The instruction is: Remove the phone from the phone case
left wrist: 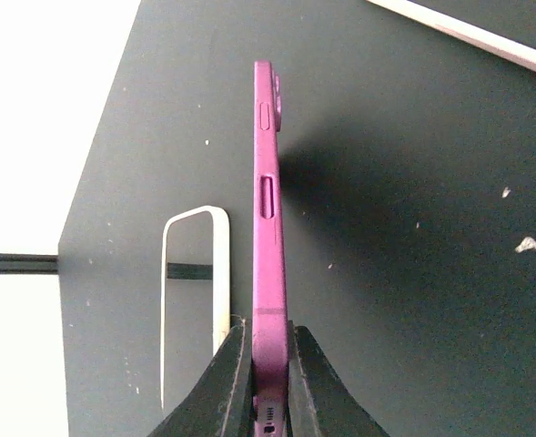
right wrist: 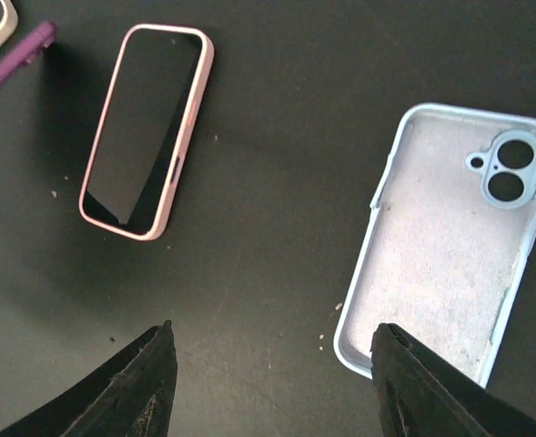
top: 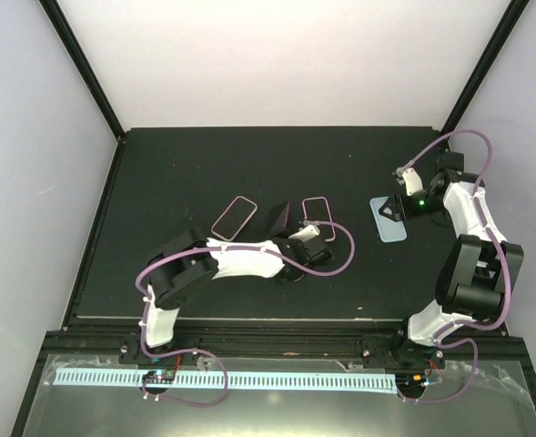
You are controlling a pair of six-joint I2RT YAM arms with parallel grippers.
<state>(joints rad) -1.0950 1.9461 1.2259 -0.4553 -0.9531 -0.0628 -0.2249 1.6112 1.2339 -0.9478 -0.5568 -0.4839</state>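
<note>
My left gripper [left wrist: 268, 330] is shut on the lower end of a magenta-cased phone [left wrist: 268, 209], held on edge above the mat; in the top view it is the dark slab [top: 278, 219] at the table's middle, at my left gripper [top: 290, 233]. An empty light blue case [right wrist: 450, 246] lies open side up at the right, also seen in the top view [top: 389, 221]. My right gripper [right wrist: 274, 328] is open and empty, hovering over the mat beside that case's near end, also seen in the top view [top: 396, 208].
A pink-cased phone [right wrist: 149, 127] lies screen up between the two grippers, also in the top view [top: 315, 209]. A cream-rimmed phone [left wrist: 195, 291] lies flat just left of the held one, also in the top view [top: 234, 217]. Black mat [top: 204, 164], white walls behind.
</note>
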